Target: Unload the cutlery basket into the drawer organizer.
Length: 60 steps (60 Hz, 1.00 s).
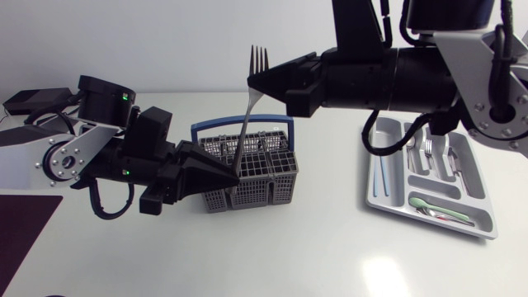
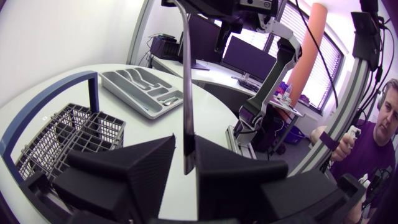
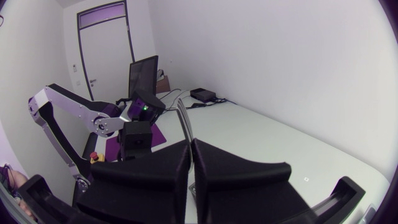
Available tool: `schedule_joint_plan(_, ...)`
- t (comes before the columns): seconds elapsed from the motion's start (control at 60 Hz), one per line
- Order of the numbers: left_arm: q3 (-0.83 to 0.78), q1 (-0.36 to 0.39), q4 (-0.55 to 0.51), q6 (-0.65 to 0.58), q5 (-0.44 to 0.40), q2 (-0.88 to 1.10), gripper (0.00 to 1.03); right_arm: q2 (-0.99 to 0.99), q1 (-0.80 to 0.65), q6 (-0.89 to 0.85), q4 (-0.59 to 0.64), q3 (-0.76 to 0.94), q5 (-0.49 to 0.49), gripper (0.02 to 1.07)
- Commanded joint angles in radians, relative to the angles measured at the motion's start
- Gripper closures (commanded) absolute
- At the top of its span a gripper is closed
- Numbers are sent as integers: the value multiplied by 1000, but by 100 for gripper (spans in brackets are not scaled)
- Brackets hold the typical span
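Observation:
A steel fork [image 1: 247, 115] stands nearly upright over the grey cutlery basket [image 1: 276, 177] with its blue handle [image 1: 239, 125]. My right gripper [image 1: 254, 80] is shut on the fork's neck just under the tines; in the right wrist view the fork [image 3: 183, 121] rises from between its fingers [image 3: 190, 146]. My left gripper [image 1: 237, 176] is open around the lower end of the fork's handle [image 2: 185, 93], just above the basket [image 2: 68, 130]. The white drawer organizer [image 1: 388, 198] lies at the right.
The organizer holds several forks and knives and a pale green spoon [image 1: 429, 203]. It also shows past the basket in the left wrist view [image 2: 118, 87]. A dark mat [image 1: 21, 227] lies at the front left corner. My right arm spans the space above the organizer.

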<state>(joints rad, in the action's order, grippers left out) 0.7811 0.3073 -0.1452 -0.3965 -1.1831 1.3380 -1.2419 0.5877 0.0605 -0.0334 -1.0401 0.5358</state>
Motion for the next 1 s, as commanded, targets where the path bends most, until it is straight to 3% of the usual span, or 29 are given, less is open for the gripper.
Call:
schedule_joint_plan(0.0,32,1,-10,1,-21,21,93,-8,-5,30,-13,-23,12,101)
schedule_joint_plan(0.25,41,4,-30,24,-19,-11,96,-4,-6,32,-22,-21,9,100)
schedule_joint_plan(0.417,40,4,-31,41,2,-31,96,10,-17,38,-25,-17,-8,51)
schedule_joint_plan(0.567,37,4,-24,53,83,-56,96,36,-20,36,-22,-9,-59,23)
schedule_joint_plan(0.983,-31,65,101,122,267,-103,98,55,-37,36,-16,11,-108,21)
